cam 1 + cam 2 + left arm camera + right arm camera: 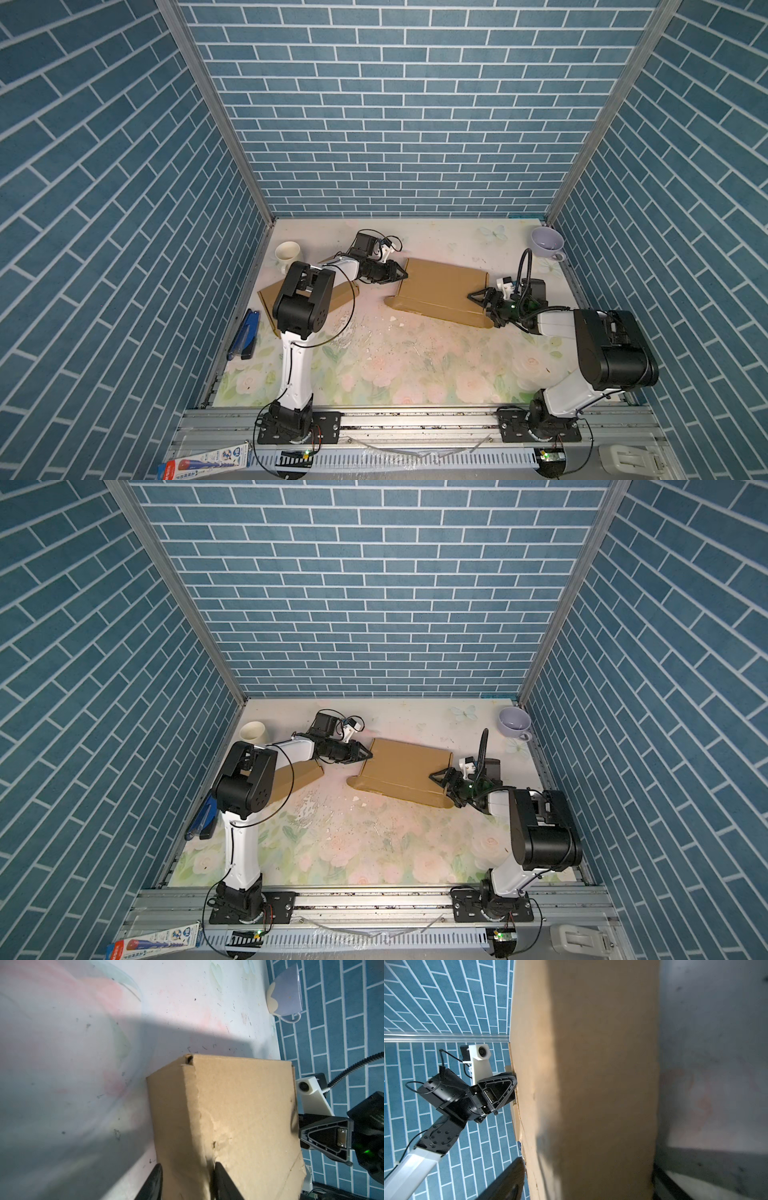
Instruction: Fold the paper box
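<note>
Brackets the partly folded paper box at both ends, toward the back middle of the tabletop, seemingly to stop it sliding under a push from either side. Straddles the upturned flap at the box's left end with the left claw, probably to steady or crease that fold; cannot tell whether clenched on it. Spreads the right claw wide across the opposite end, cardboard filling the gap, likely as a counter-hold; cannot tell there either whether grasping or released

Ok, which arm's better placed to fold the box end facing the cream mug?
Left, probably: the left gripper straddles that end of the box; the right gripper is at the opposite end.
</note>
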You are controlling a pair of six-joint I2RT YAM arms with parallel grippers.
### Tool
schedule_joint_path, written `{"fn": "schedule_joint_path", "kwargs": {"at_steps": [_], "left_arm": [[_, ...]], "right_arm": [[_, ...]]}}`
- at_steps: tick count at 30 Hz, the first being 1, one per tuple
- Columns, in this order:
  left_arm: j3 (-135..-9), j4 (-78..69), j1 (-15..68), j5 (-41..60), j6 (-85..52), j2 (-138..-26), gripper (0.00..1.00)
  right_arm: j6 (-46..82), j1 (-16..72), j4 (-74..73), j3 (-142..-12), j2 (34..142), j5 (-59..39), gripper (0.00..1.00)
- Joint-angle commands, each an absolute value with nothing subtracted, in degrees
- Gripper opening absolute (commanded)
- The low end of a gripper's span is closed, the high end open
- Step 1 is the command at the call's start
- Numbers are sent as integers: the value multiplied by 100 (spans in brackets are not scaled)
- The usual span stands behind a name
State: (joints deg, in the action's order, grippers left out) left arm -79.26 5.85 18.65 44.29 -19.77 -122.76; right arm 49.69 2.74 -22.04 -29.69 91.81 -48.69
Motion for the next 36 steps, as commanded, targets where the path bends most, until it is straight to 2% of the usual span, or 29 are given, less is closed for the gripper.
{"fn": "schedule_joint_path", "kwargs": {"at_steps": [1, 4, 8, 12, 14, 16, 23, 26, 33, 36], "left_arm": [[-7562, 1109, 1862, 3642, -2035, -12385, 53], [-7428, 691, 1855, 3828, -2275, -12011, 60], [-7444, 766, 1855, 3865, -2329, -11660, 62], [-7269, 1140, 1889, 3621, -2078, -10815, 65], [-7069, 1326, 1973, 3214, -1721, -10183, 68], [-6895, 1498, 2217, 2622, -1172, -9592, 71], [-5682, 662, 4204, 466, 2882, -8432, 80], [-5345, 104, 4469, 215, 3858, -8466, 81], [-5457, -62, 5084, -426, 5291, -8865, 81], [-5217, -638, 5251, -945, 5893, -9028, 77]], "right_arm": [[5648, 343, -2875, -2810, 9134, -4987, 79], [5869, 344, -3085, -2777, 9145, -4991, 72], [6219, 329, -3509, -2739, 9302, -5047, 63], [6969, 273, -3912, -2714, 9336, -5145, 54], [7341, 261, -3895, -2724, 9223, -5202, 53], [7538, 266, -3543, -2759, 8996, -5232, 52], [7292, 256, -1129, -3341, 8267, -5381, 49], [7481, 264, -833, -3436, 8184, -5607, 47], [7717, 264, -301, -3560, 7994, -6034, 43], [7777, 274, -101, -3597, 7882, -6172, 43]]}}
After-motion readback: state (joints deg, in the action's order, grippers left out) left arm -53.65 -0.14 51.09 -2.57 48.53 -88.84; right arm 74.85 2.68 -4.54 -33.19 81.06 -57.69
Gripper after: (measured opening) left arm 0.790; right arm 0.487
